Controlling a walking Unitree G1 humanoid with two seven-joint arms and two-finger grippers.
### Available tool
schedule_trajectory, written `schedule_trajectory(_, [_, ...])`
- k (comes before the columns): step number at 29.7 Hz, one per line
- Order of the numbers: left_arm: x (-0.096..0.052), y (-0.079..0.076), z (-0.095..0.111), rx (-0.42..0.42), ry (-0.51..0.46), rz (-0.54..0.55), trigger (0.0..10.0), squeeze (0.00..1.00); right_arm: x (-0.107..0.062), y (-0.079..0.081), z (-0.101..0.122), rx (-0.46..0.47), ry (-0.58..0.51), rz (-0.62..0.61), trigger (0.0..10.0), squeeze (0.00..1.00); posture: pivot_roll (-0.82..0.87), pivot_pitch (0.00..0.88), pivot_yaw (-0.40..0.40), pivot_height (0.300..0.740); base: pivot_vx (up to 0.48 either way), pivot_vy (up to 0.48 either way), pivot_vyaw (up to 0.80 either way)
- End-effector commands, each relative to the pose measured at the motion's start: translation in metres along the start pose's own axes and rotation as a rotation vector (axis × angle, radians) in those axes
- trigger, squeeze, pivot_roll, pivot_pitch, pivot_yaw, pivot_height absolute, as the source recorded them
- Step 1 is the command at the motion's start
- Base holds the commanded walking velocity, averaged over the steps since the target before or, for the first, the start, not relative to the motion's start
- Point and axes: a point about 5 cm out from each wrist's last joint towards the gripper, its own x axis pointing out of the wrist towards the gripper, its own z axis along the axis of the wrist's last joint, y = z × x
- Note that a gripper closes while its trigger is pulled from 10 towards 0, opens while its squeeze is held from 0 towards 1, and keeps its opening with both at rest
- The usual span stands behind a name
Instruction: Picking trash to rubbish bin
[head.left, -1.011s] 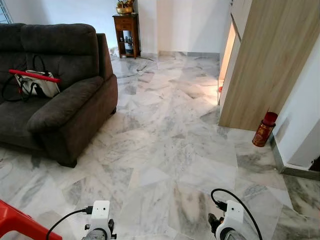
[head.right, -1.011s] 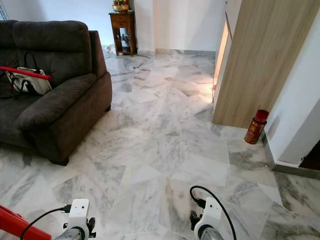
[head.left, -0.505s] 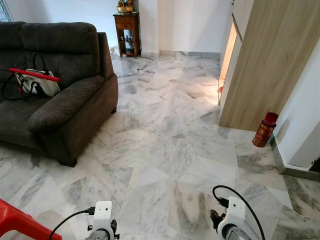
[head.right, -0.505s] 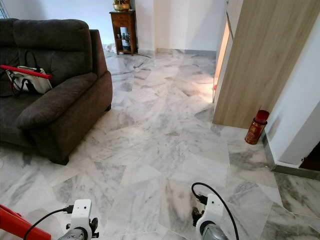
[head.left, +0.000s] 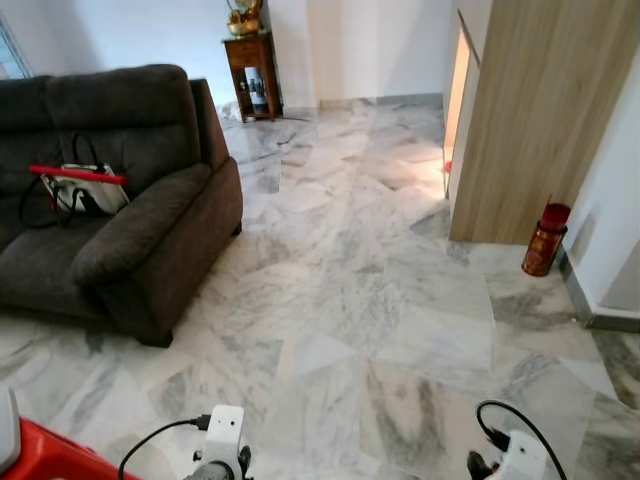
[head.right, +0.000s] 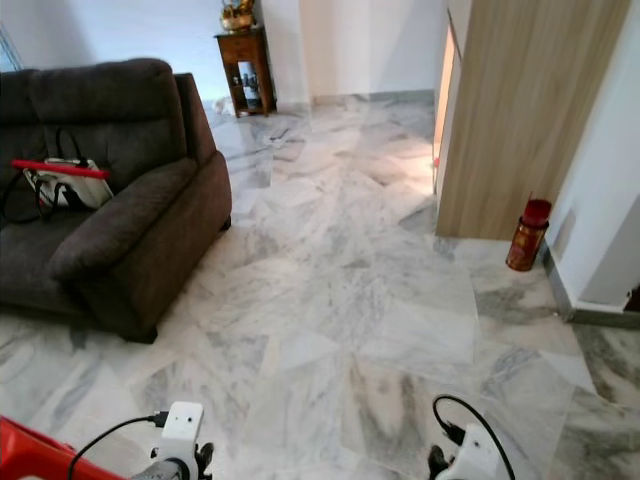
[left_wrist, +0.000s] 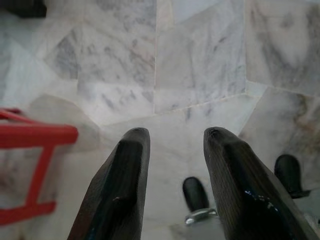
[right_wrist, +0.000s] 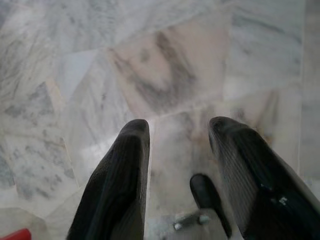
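A red-capped, red and gold canister stands upright on the marble floor, at the foot of the white wall on the right, beside the wooden cabinet. Both arms hang low at the bottom of the eye views, far short of the canister. In the left wrist view my left gripper is open over bare floor tiles. In the right wrist view my right gripper is likewise open above the marble, with nothing between its fingers.
A dark grey sofa with a white bag on its seat stands on the left. A red frame stands by my left arm. A small wooden table is at the far wall. Marble floor stretches ahead.
The whole picture has shifted, so the camera has moved. Both wrists now sit lower and further right in the eye views. The things in the room have stayed put.
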Motion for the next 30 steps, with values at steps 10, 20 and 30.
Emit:
schedule_trajectory(10, [0.001,0.002,0.004,0.015,0.008,-0.002,10.0,0.0,-0.002,-0.016,0.004,-0.02,-0.025,-0.043,10.0,0.0,-0.32,0.015,0.157,0.74,0.0,0.0,0.0])
schedule_trajectory(20, [-0.003,0.009,-0.01,-0.083,0.013,0.081,10.0,0.0,0.008,0.022,0.024,-0.11,-0.028,0.069,10.0,0.0,-0.18,0.0,0.023,0.74,0.0,0.0,0.0])
schedule_trajectory(30, [-0.01,0.024,-0.029,-0.143,0.043,0.154,10.0,0.0,0.012,0.056,0.032,-0.244,-0.014,0.177,10.0,0.0,-0.12,0.0,-0.026,0.74,0.0,0.0,0.0])
